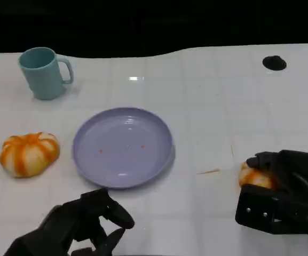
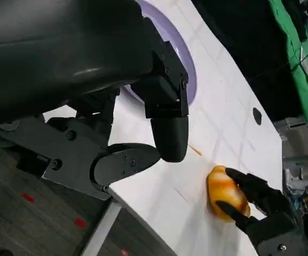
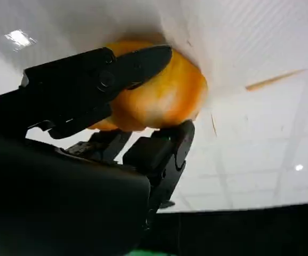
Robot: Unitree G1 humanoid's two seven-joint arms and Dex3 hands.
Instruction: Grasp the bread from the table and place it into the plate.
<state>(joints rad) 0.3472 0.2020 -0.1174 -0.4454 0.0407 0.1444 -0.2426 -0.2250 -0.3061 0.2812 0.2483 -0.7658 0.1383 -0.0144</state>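
A small orange bread (image 1: pixel 254 177) lies on the white table at the right, and my right hand (image 1: pixel 283 193) closes on it from the right. In the right wrist view black fingers (image 3: pixel 103 80) wrap over and under the bread (image 3: pixel 167 98). The left wrist view shows the same bread (image 2: pixel 223 189) between the right hand's fingers (image 2: pixel 258 189). The lavender plate (image 1: pixel 89 160) sits at the table's middle, left of that bread, with nothing in it. My left hand (image 1: pixel 87 224) hovers near the front edge below the plate, fingers closed, holding nothing.
A second, larger orange-and-white bread (image 1: pixel 29 153) lies left of the plate. A teal mug (image 1: pixel 42 72) stands at the back left. A small black disc (image 1: pixel 274 63) is at the back right. The table's front edge (image 2: pixel 143 213) runs close under my left hand.
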